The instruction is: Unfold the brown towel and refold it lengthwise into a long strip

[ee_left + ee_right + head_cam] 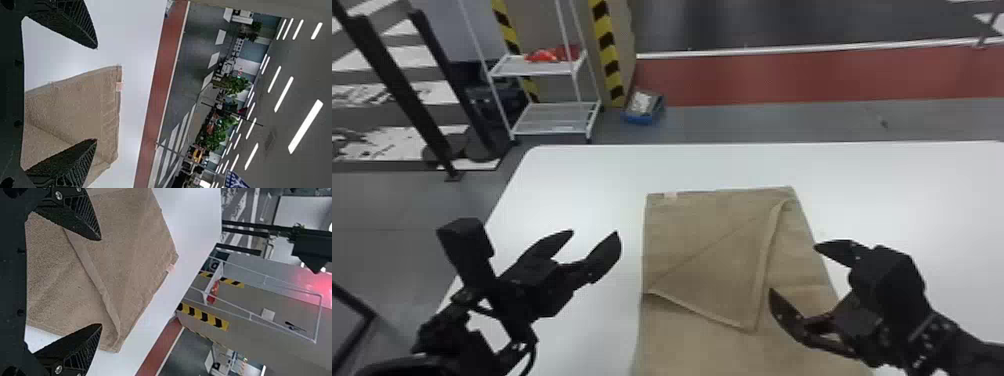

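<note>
And here we are at the white table [572, 175], with the brown towel [702, 250] centre stage, laid out flat between the two grippers and running off the near side of the head view! Its top layer is turned at an angle, one hemmed corner pointing towards the robot, a diagonal crease crossing above it.

On the left, the left gripper [595, 233] hangs over the table just beside the towel, fingers spread wide, nothing between the tips. Over on the right, the right gripper [793, 268] is wide apart too and empty, one finger over the cloth, the other near its right edge; whether either touches, I can't tell from here.

Now, labels! A small pale tag [670, 195] sits on the towel's far hem, near the far left corner, and any lettering is too small to make out. Behind the table, a blue-edged box [643, 107] on the floor shows a white patch, possibly a printed sheet. Beside it stands a yellow-and-black striped column [608, 50], then a white rack [532, 73] with something red on its upper shelf. And the left wrist view catches a blue-and-white patterned banner [235, 181] in the room!
</note>
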Controlling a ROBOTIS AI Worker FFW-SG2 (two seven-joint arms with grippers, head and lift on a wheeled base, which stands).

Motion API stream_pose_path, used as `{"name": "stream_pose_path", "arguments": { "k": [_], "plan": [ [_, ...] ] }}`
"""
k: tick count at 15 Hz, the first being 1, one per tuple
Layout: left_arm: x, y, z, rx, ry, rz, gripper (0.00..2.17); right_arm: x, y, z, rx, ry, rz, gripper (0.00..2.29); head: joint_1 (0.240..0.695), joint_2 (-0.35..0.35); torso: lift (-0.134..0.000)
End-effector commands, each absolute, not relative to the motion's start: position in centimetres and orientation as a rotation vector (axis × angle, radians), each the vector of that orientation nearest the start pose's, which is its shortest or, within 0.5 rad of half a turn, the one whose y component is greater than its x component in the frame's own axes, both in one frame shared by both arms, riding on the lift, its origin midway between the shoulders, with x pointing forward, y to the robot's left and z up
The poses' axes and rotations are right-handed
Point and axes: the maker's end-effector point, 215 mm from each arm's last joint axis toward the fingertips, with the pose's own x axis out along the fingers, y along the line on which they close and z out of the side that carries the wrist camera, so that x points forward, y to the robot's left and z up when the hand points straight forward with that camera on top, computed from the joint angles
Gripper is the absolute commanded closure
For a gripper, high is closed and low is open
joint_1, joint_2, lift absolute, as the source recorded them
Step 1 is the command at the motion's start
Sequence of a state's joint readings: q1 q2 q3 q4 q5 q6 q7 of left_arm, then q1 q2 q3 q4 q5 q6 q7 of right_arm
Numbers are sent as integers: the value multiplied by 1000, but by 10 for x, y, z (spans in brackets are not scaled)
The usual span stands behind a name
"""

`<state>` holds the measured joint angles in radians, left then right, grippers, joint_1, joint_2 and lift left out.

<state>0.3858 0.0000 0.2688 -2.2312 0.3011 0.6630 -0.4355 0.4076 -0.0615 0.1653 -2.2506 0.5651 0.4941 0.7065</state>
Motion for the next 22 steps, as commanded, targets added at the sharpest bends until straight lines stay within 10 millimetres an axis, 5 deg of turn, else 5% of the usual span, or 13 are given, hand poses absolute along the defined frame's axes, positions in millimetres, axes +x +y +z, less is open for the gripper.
{"name": "stream_pose_path", "arguments": {
  "k": [1,9,15,22],
  "plan": [
    [448,243,-348,-299,305,-285,22,413,-87,-384,-496,438,689,113,695,166,-123],
    [444,251,-357,-311,319,-264,22,397,-42,-406,-608,607,822,120,695,259,-123],
    [442,251,-364,-316,335,-262,22,401,-39,-442,-683,706,822,127,695,275,-123],
    [441,253,-369,-322,343,-260,22,402,-29,-451,-723,719,837,211,695,290,-123]
  ]
}}
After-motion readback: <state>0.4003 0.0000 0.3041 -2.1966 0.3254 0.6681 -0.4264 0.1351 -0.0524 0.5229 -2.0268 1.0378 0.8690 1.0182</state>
